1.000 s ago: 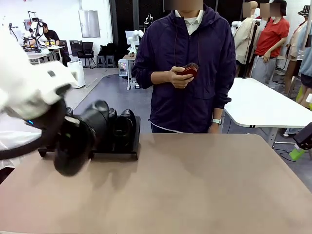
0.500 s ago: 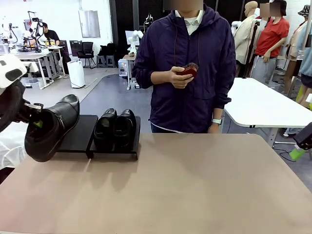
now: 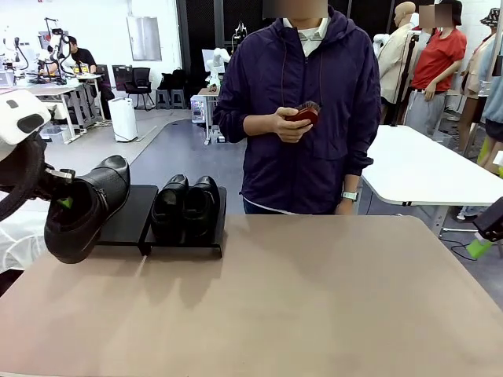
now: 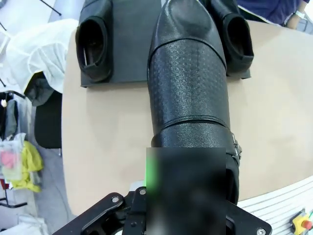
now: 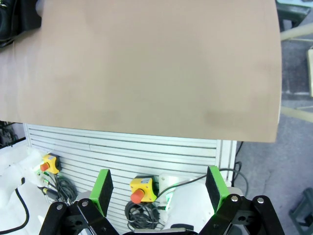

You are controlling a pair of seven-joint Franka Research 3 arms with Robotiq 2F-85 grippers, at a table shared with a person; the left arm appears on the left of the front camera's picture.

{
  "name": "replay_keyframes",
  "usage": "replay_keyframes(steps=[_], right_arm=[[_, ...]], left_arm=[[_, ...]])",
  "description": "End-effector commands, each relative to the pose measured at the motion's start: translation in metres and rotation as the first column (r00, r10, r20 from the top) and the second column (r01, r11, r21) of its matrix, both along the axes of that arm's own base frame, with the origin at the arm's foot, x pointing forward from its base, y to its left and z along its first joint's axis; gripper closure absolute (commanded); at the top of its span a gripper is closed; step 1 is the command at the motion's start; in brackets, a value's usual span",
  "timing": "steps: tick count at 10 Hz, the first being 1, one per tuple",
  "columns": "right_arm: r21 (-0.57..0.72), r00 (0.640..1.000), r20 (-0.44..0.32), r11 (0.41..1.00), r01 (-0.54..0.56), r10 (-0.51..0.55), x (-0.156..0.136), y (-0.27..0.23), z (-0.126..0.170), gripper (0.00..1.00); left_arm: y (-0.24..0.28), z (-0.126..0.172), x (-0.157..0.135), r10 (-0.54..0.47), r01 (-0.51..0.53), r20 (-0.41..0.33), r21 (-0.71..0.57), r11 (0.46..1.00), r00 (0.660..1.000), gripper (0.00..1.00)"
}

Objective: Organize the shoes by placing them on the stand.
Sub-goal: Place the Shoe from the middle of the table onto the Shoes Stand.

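My left gripper (image 3: 64, 201) is shut on a glossy black shoe (image 3: 85, 209), held tilted in the air with its toe over the left panel of the black stand (image 3: 126, 224). Two more shoes (image 3: 185, 206) sit side by side on the right panel. In the left wrist view the held shoe (image 4: 188, 83) points at the stand (image 4: 129, 39), between a shoe (image 4: 94, 46) on the outer left and another shoe (image 4: 235, 34) on the right. My left gripper (image 4: 188, 191) is blurred there. My right gripper (image 5: 159, 188) is open and holds nothing, off the table's right edge (image 3: 486, 232).
A person in a dark purple jacket (image 3: 302, 110) stands at the far side, holding a small dark-red object (image 3: 305, 114) in one hand. The brown tabletop (image 3: 314, 298) stretches bare from the stand to the right edge. Emergency-stop buttons (image 5: 138, 190) hang under its near edge.
The left arm has swung left, away from the camera, carrying the shoe; in the last half second the shoe edged slightly toward the stand. The right gripper has not moved.
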State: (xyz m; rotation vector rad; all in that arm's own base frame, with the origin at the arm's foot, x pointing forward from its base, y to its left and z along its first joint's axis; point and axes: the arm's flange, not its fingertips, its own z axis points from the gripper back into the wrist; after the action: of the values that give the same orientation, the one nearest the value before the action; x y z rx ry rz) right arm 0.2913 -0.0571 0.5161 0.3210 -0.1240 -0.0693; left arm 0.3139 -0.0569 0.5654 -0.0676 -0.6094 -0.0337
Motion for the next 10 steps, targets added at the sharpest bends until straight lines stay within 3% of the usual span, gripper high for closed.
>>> replay_keyframes(steps=[1,2,3,6,10], right_arm=[[0.025,1.000,0.007,1.000,-0.018,0.018,0.001,-0.001,0.003,0.00],[0.025,1.000,0.007,1.000,-0.018,0.018,0.001,-0.001,0.003,0.00],[0.025,1.000,0.007,1.000,-0.018,0.018,0.001,-0.001,0.003,0.00],[0.025,1.000,0.007,1.000,-0.018,0.018,0.001,-0.001,0.003,0.00],[0.025,1.000,0.007,1.000,-0.018,0.018,0.001,-0.001,0.003,0.00]], left_arm=[[0.003,-0.001,0.002,0.005,-0.005,-0.004,-0.006,1.000,1.000,1.00],[0.011,-0.001,0.025,0.021,-0.023,-0.068,-0.028,0.999,0.997,1.00],[0.024,-0.002,0.056,0.003,-0.006,-0.077,-0.045,0.999,0.997,1.00],[0.031,-0.014,0.122,-0.083,0.079,-0.055,-0.066,0.995,0.995,1.00],[0.044,-0.065,0.197,0.018,-0.015,0.019,-0.145,0.989,1.000,1.00]])
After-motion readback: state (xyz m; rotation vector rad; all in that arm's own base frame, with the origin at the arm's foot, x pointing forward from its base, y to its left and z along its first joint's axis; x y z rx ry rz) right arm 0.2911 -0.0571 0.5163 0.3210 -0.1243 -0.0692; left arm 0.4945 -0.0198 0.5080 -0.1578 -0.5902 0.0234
